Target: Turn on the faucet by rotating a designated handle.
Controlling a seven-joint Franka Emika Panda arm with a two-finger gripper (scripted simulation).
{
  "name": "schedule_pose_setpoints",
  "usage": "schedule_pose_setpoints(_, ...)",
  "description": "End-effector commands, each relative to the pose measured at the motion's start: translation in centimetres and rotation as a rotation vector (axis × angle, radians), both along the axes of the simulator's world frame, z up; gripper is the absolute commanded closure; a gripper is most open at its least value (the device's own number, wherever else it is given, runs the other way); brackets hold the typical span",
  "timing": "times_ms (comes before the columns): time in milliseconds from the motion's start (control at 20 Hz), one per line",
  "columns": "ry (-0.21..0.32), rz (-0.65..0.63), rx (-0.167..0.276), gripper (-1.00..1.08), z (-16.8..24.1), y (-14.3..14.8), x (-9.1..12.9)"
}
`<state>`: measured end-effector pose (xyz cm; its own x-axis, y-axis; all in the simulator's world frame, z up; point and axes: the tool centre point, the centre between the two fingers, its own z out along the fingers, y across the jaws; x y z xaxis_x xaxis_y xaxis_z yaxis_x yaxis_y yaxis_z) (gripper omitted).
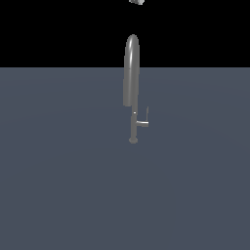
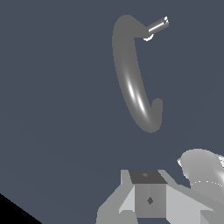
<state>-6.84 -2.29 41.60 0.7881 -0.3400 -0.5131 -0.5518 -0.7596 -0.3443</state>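
The faucet (image 1: pixel 132 88) stands upright in the middle of the exterior view, a slim grey post with a thick arched spout. Its handle (image 1: pixel 143 122) is a small L-shaped lever sticking out low on the post toward the exterior view's right, with a thin rod pointing up. Only a grey scrap of my gripper (image 1: pixel 136 2) shows at the top edge, high above the spout and apart from it. The wrist view looks down on the spout arch of the faucet (image 2: pixel 133 83) and the handle (image 2: pixel 157 27). Grey parts of the gripper (image 2: pixel 148 194) fill the lower edge; how its jaws stand is unclear.
The faucet's small round base (image 1: pixel 133 140) rests on a flat blue-grey floor (image 1: pixel 63 185) that spreads out on every side. Black background lies behind it.
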Motion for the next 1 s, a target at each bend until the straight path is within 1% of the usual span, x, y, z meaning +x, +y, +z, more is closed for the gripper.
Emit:
schedule_pose_setpoints(0, 0.037, -0.047, 0.045, 1.08, -1.0, -0.6, 1.4)
schedule_pose_setpoints(450, 0.177, -0.225, 0.217, 1.08, -5.4, -2.7, 5.9)
schedule_pose_setpoints(950, 0.356, -0.451, 0.435, 1.08, -12.3, -5.2, 10.0)
